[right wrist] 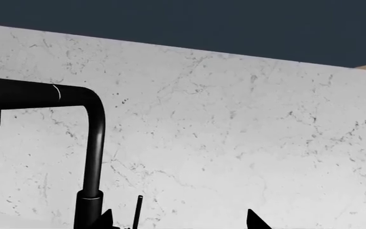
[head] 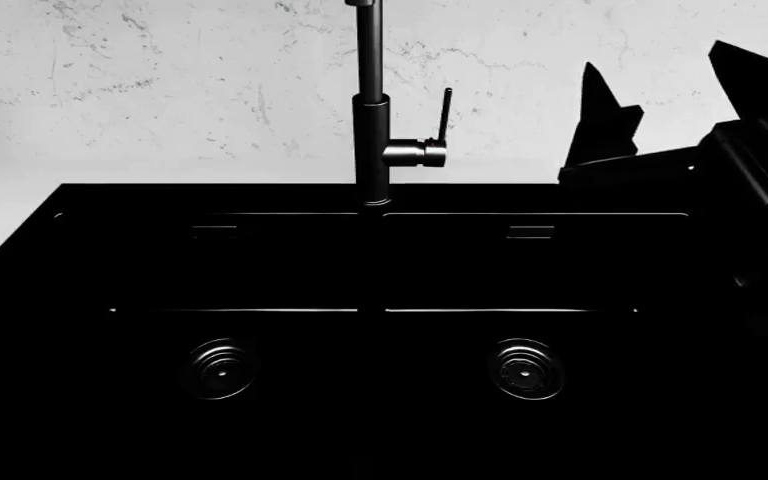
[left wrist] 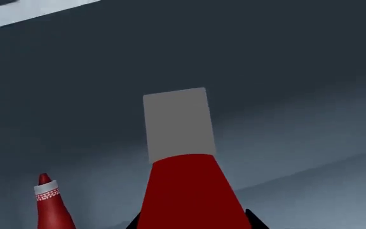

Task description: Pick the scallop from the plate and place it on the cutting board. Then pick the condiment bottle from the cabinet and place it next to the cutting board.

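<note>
Left wrist view: red squeeze condiment bottle with a grey-white rectangular cap (left wrist: 186,186) fills the lower middle of the frame, its red body rising between the dark fingertips (left wrist: 253,218) of the left pincer (left wrist: 192,224); pincer looks clamped on the bottle, though only the fingertip edges show. A second, smaller red pointed-tip bottle with a white patterned collar (left wrist: 51,207) stands just beside it, apart, against the dark grey-blue cabinet interior (left wrist: 266,71). Head view: black double-basin sink (head: 371,330) with two round drains, tall black faucet with a side lever (head: 373,130) at the middle rear, white marble-veined backsplash wall (head: 157,80) behind. Right pincer (head: 664,95) raised at the view's right edge over the sink's right side, its two black pointed fingers set well apart with nothing between them. Right wrist view shows the same faucet and marble wall, finger points at the frame edge. Scallop, plate and cutting board not in view.
</note>
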Robot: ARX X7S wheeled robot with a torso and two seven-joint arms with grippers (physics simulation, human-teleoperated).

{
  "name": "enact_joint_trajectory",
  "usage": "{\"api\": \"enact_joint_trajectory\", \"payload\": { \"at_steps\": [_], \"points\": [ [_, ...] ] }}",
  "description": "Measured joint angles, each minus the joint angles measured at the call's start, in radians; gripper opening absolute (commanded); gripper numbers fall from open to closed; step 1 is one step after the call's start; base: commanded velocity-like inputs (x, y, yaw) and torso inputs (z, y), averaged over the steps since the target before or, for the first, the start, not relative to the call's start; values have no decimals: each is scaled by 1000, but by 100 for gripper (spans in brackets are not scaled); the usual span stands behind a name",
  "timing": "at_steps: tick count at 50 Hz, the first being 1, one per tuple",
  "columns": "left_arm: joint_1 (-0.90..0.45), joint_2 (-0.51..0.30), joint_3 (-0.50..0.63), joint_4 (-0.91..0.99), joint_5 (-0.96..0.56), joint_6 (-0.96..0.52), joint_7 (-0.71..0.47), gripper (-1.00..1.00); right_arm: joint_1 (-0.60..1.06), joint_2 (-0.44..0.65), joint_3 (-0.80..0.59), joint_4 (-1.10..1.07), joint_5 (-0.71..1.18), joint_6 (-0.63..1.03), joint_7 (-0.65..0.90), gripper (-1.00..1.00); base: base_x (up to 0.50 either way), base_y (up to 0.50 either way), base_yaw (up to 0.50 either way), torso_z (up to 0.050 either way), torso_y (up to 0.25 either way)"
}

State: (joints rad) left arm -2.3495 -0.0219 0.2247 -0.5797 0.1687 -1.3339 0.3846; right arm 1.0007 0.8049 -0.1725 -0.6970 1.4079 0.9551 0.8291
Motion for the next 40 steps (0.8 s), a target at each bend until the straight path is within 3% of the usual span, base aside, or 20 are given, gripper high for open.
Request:
{"api": "enact_joint_trajectory", "payload": {
  "at_steps": [34, 40],
  "points": [
    [-2, 8, -18, 357, 1013, -178, 961, -100, -33, -3, 5, -17, -18, -35, 0, 100, 0, 0, 0, 0, 0],
    [1, 6, -8, 387, 1113, -195, 1065, -100, -34, -4, 7, -18, -8, -38, 8, 100, -460, 0, 0, 0, 2]
  ]
}}
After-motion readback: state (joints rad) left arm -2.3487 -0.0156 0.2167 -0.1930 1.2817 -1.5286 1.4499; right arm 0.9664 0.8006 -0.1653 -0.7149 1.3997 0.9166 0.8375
